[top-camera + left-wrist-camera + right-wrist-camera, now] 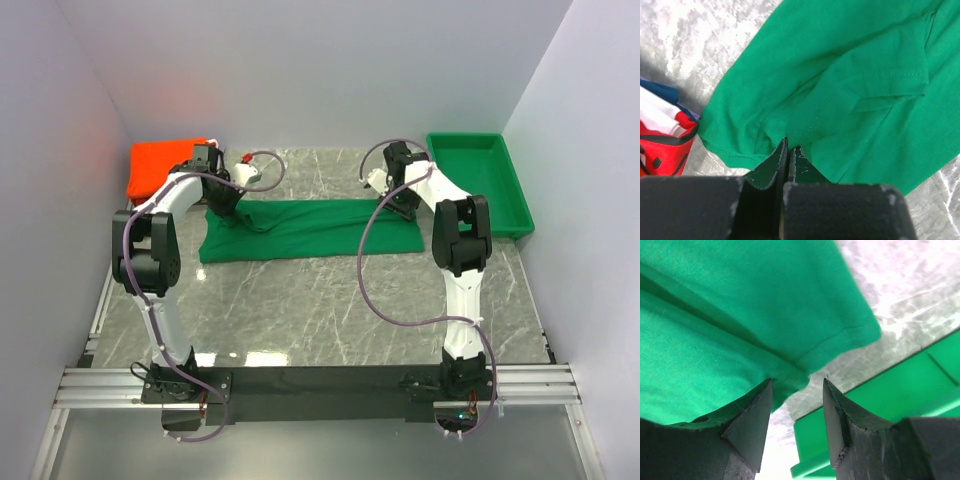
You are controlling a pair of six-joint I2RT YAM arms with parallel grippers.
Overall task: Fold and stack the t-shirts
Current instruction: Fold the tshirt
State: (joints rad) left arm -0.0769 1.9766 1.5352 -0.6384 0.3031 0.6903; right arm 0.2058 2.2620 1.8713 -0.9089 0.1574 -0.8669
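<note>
Beyond the mounting rail [100, 385], the top view shows the green t-shirt [300, 230] spread mid-table, orange-red t-shirts [160, 165] far left, a green tray [480, 180] far right; at the left wrist, the left gripper [791, 146] is pinched tight on a shirt fold; at the right wrist, the right gripper [797, 384] gapes empty beside the hem

T-shirt [300, 228] lies between pile [160, 165] (left) and tray [478, 185].

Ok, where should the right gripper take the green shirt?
Probably the hemmed corner at the right end of the green shirt, approached from the tray side: that edge lies free just ahead of the open right gripper, and the left gripper pinches the opposite end.
</note>
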